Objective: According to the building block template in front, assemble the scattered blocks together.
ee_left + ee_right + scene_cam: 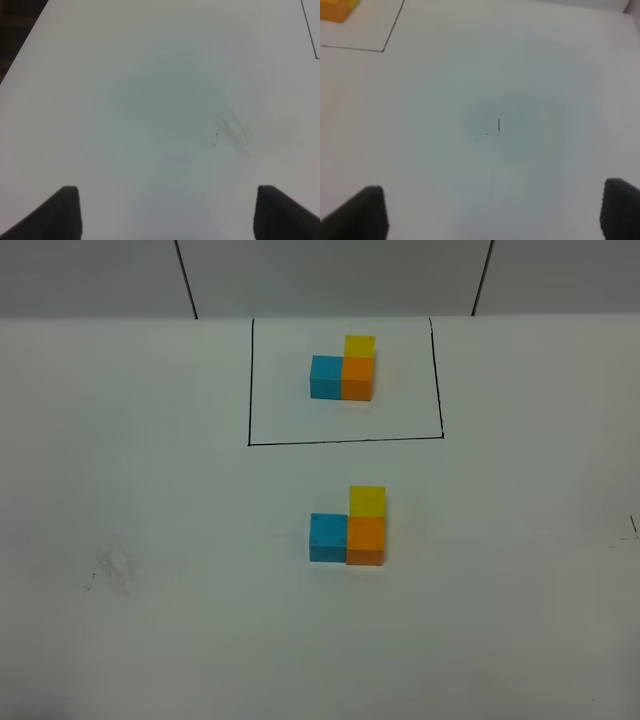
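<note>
From the high camera we see the template (343,375) inside its black drawn frame (250,390) at the far side of the table (150,640), and nearer us the three loose blocks, blue (328,538), orange (366,540) and yellow (367,501), touching in the same L. We judge these small matte cubes light, rigid and easy to grip, best pinched across two opposite flat faces. In the left wrist view, our left fingers (165,212) stand wide apart over bare table, holding nothing. In the right wrist view, our right fingers (492,212) are likewise spread and empty, with a frame corner and a template edge (337,10) far off.
</note>
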